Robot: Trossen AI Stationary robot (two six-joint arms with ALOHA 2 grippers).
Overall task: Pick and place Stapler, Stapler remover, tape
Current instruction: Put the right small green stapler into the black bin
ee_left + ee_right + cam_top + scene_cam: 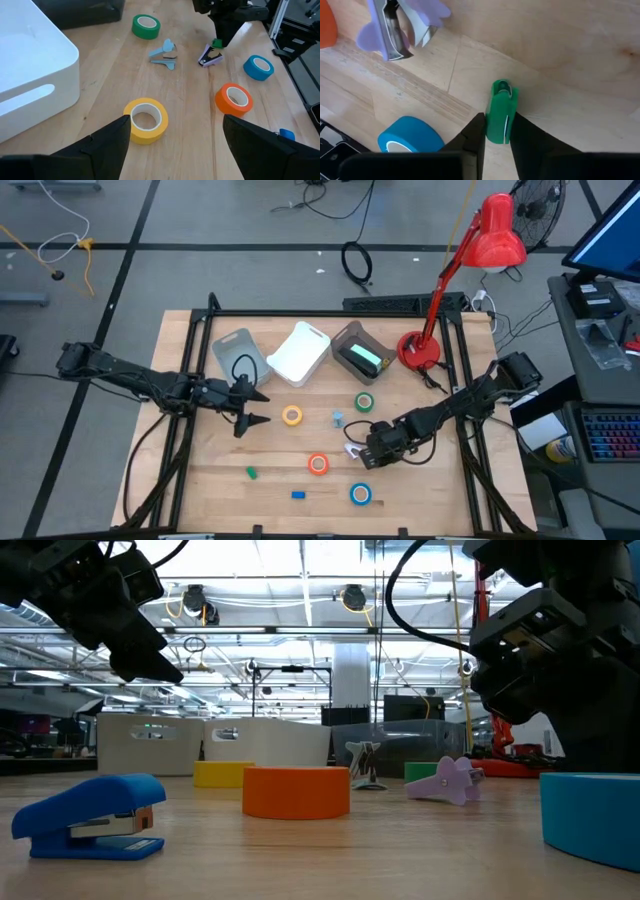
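**On the worktop's right side: a small green piece pinched, stapler remover just beside it**

Near the middle-right of the worktop [200, 480], the right end effector [498, 120] has its two fingers drawn narrow against a small green piece [500, 111], one finger on each side and touching it. What that piece is stays hard to tell; it looks like a clip with a thin wire loop at its far end. The pale purple stapler remover [400, 25] lies just beside it on the wood, cut off by the edge of the right wrist view. From above it is mostly in view beside the right end effector. The left wrist view shows it whole.

The left end effector [262, 407] hangs over the left-centre of the worktop with its fingers spread wide and nothing between them. The yellow tape roll [292, 416] lies flat just beyond its fingertips.

The green tape roll [364, 402], orange tape roll [318, 464] and blue tape roll [360, 495] lie flat and apart from one another. In the low view the blue roll runs off the right edge, and the green one shows only as a sliver behind the remover. The blue stapler [298, 494] sits near the front edge; in the left wrist view only its corner appears. A second small green item [251, 473] is too small to identify. A light blue clip [338, 418] lies between the yellow and green rolls.

At the back stand a grey bin [234, 355], a white bin [299, 354], a dark bin [345, 340] with something green inside, and a red lamp [495, 235].
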